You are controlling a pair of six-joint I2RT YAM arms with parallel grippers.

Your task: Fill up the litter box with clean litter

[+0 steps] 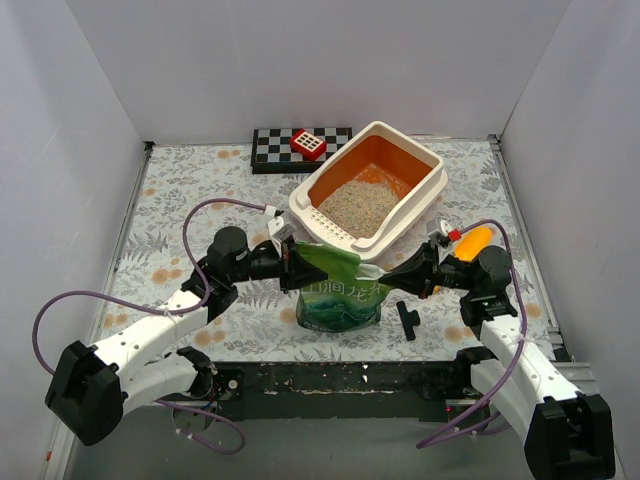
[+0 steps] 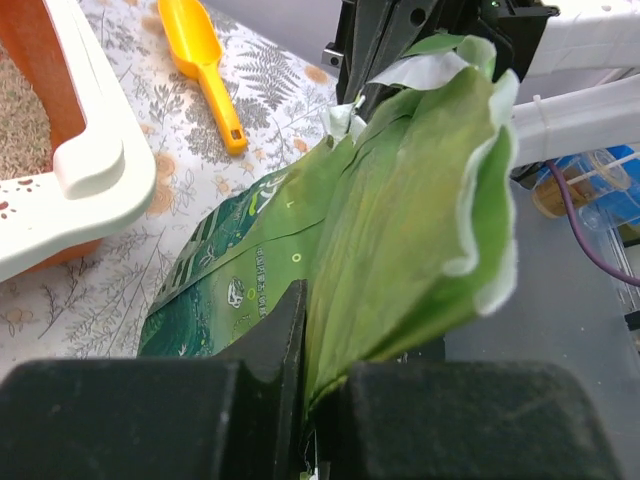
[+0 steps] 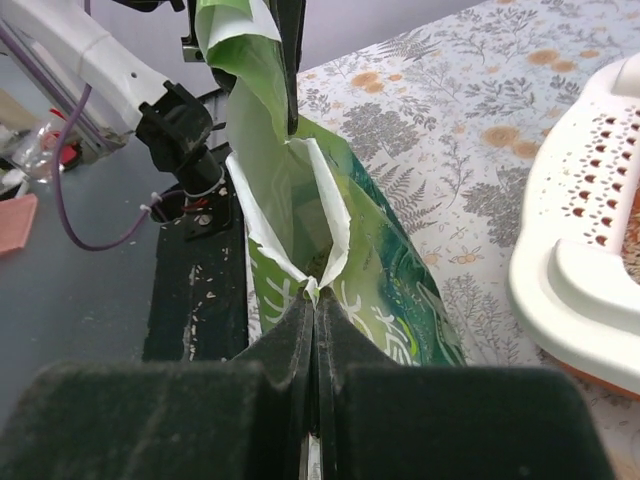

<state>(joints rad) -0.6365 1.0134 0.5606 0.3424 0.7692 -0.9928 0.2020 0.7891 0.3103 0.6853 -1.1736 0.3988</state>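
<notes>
The litter box (image 1: 432, 194) sits at the back middle of the table, with clean litter (image 1: 358, 206) spread on its orange floor. Its rim also shows in the left wrist view (image 2: 90, 170) and right wrist view (image 3: 570, 280). A green bag (image 1: 338, 295) stands in front of it, mouth open. My left gripper (image 1: 296, 268) is shut on the bag's left top edge (image 2: 380, 250). My right gripper (image 1: 388, 279) is shut on the bag's right top edge (image 3: 315, 285). Both hold the bag between them.
An orange-yellow scoop (image 1: 470, 243) lies right of the box, also in the left wrist view (image 2: 200, 60). A checkerboard (image 1: 275, 148) with a red block (image 1: 308, 144) lies at the back. A small black piece (image 1: 407, 318) lies near the front edge. White walls enclose the table.
</notes>
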